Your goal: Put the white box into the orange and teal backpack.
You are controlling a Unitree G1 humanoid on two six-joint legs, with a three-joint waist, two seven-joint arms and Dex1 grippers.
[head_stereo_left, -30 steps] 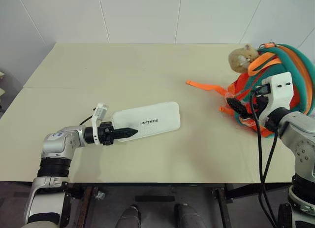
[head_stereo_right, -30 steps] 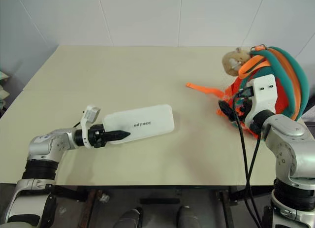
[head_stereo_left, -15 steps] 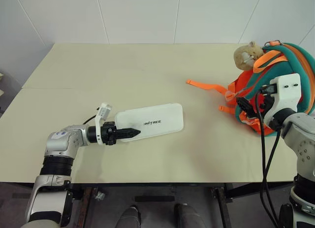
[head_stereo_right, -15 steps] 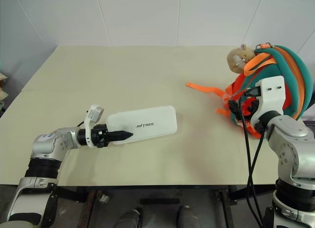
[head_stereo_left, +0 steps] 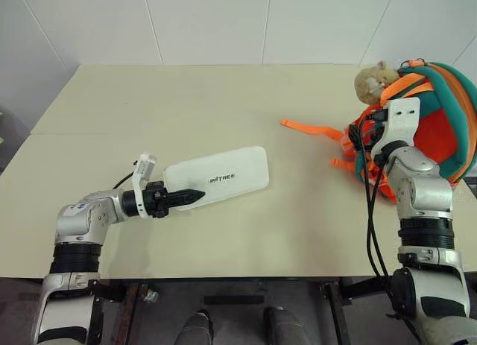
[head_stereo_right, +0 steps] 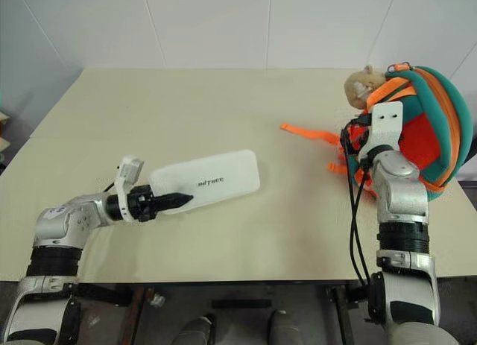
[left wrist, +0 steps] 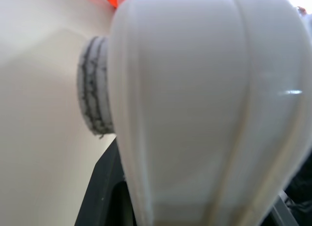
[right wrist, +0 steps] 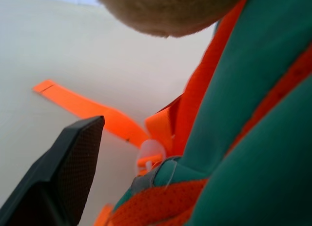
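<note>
The white box (head_stereo_left: 218, 177) is a flat oblong case with dark lettering; my left gripper (head_stereo_left: 189, 197) is shut on its near end and holds it just over the table. The box's end looms close in the left wrist view (left wrist: 204, 104). The orange and teal backpack (head_stereo_left: 436, 129) stands at the table's far right, a beige plush toy (head_stereo_left: 370, 80) on top. My right gripper (head_stereo_left: 359, 136) is open, pressed against the backpack's left side; one black finger (right wrist: 63, 177) shows beside the teal trim (right wrist: 253, 89).
An orange webbing strap (head_stereo_left: 309, 127) trails leftward from the backpack across the cream table (head_stereo_left: 223, 99). White tiled walls stand behind the table. A wide stretch of tabletop lies between box and backpack.
My right arm has stretched forward, bringing its gripper from in front of the backpack up against the backpack's side. The left gripper still holds the box in about the same place.
</note>
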